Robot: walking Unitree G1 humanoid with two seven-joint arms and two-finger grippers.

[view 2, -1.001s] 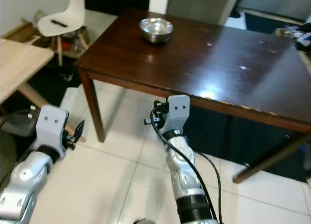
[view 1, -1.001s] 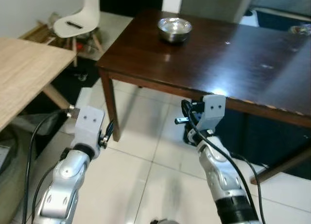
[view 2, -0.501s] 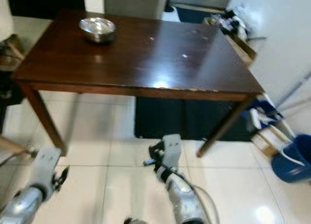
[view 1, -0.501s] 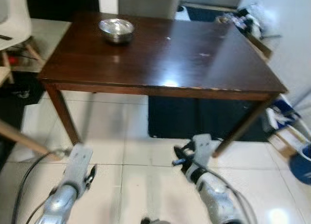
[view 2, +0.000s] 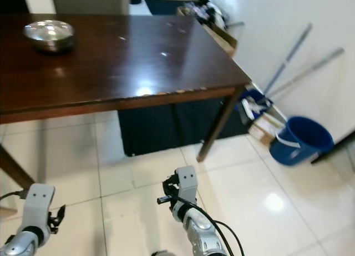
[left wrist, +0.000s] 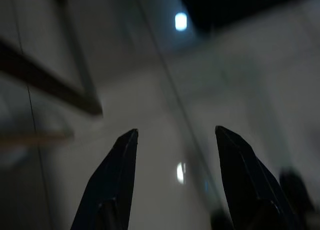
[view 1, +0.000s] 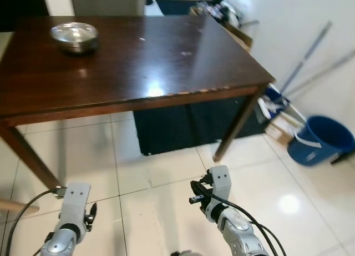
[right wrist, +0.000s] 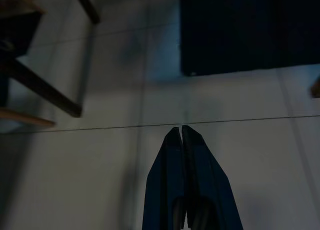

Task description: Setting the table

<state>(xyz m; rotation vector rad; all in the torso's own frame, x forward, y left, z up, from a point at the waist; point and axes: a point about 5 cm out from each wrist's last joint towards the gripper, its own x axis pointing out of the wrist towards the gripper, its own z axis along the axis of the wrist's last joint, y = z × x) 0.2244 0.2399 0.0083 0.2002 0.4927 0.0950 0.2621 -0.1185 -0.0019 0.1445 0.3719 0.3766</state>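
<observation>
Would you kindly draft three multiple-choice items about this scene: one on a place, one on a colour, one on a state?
1. Where is the bowl?
A. on the floor
B. on the table, near its far left corner
C. inside the bucket

2. What colour is the bucket?
A. blue
B. red
C. white

3. How do the end effectors stand?
A. both open
B. both shut
C. left end effector open, right end effector shut

Answers: 1 B, the bowl rests on the dark tabletop; 2 A, the bucket by the wall is blue; 3 C, the left fingers stand apart and the right ones meet.
</observation>
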